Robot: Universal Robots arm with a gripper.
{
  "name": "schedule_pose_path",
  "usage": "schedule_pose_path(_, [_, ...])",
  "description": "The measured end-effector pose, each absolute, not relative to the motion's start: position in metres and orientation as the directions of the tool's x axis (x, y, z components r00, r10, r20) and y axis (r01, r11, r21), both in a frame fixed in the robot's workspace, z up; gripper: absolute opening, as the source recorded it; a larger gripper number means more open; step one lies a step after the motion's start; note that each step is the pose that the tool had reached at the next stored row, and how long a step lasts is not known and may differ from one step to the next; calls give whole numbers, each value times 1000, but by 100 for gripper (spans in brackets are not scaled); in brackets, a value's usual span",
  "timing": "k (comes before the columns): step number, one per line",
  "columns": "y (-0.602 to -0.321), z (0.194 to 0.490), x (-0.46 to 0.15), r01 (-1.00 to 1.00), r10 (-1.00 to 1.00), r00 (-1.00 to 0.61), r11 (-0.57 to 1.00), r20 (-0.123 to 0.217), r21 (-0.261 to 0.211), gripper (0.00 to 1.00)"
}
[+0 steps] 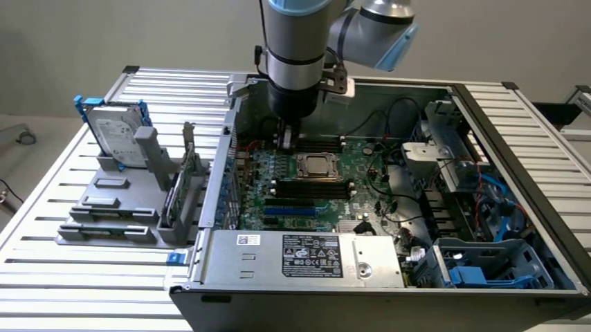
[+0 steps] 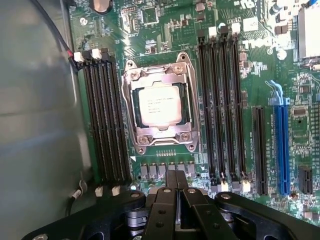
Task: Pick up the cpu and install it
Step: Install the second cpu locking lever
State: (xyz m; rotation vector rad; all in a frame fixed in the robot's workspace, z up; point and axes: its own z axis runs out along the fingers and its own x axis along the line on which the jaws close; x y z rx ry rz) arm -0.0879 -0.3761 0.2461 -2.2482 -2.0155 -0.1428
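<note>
Exterior view: slatted metal surface [image 1: 55,228], open computer case [image 1: 517,228] on it, green motherboard [image 1: 365,200] flat inside. Arm reaching down into the case at the board's far edge, gripper [image 1: 288,140] low over the memory slots just behind the socket [image 1: 317,166]. Grey rack [image 1: 115,207] at the exterior view's left, outside the case, with a hard drive [image 1: 115,131] upright in a blue frame.

Wrist view: gripper [image 2: 175,190] closed, fingers pressed together, nothing between them. Cpu [image 2: 161,105] already lying flat in the socket [image 2: 131,80], silver top up, square to the metal frame, apparently seated. Gripper just beside the socket, apart from the chip, not touching it.

Judging the step: placement looks done, so best kept clear and straight above, no sideways drag across the socket frame, no contact with the chip's top.

Nearby hazards: black memory slots [image 2: 102,120] tight on one side of the socket, a second bank [image 2: 222,110] on the other, blue expansion slot [image 2: 280,145] beyond. Red and black wires [image 2: 62,42] near the case wall [image 2: 35,125]. Little room to either side of the closed fingers.
</note>
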Motion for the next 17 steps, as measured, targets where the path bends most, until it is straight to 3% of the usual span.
schedule_pose_path(17, [-372, 246, -88, 1000, 994, -25, 26, 104, -13, 11])
